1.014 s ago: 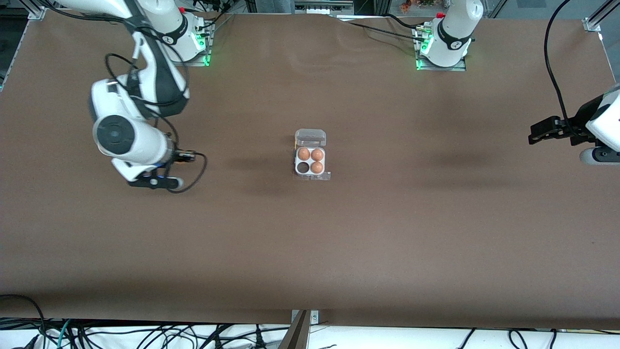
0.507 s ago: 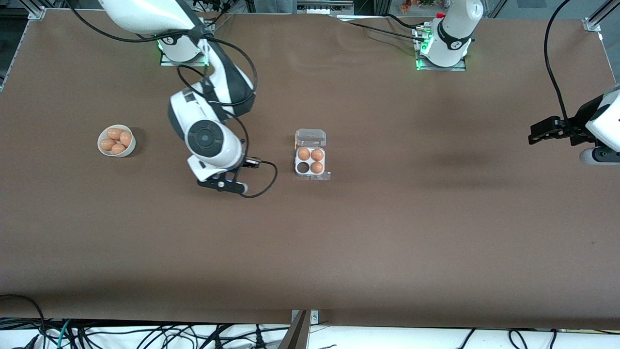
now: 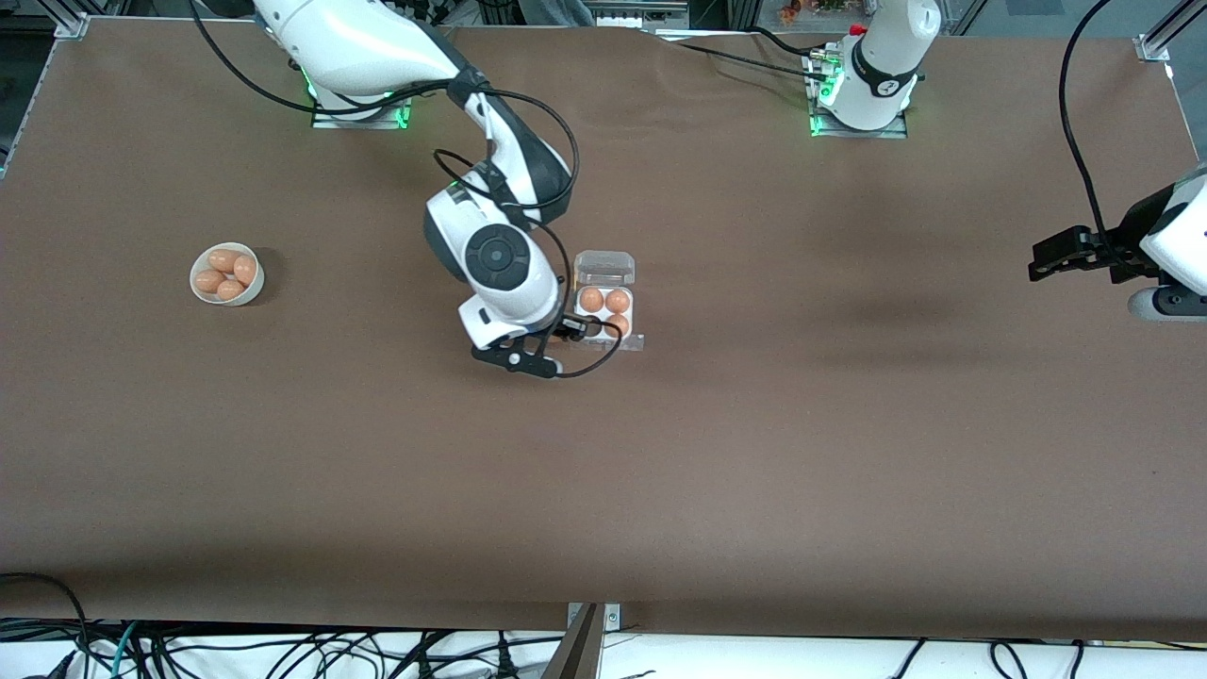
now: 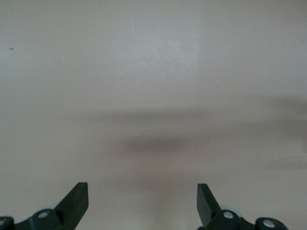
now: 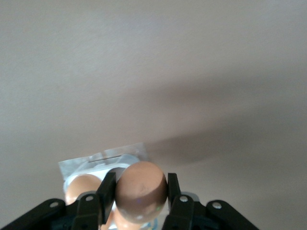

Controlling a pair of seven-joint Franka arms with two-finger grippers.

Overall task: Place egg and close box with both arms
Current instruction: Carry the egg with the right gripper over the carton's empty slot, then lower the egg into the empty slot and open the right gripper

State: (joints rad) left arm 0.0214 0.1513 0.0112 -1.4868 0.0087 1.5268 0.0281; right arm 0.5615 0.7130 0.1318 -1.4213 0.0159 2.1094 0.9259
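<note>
The right arm's black two-finger gripper (image 5: 140, 197) hangs over the small square whitish egg carton with its clear hinged lid open (image 3: 604, 300), jaws clamped on a smooth orange-brown egg (image 5: 141, 190). The carton sits mid-tabletop (image 3: 754, 453). The left arm's black gripper (image 4: 142, 201) waits over its end of the tabletop, jaws spread wide, holding nothing.
</note>
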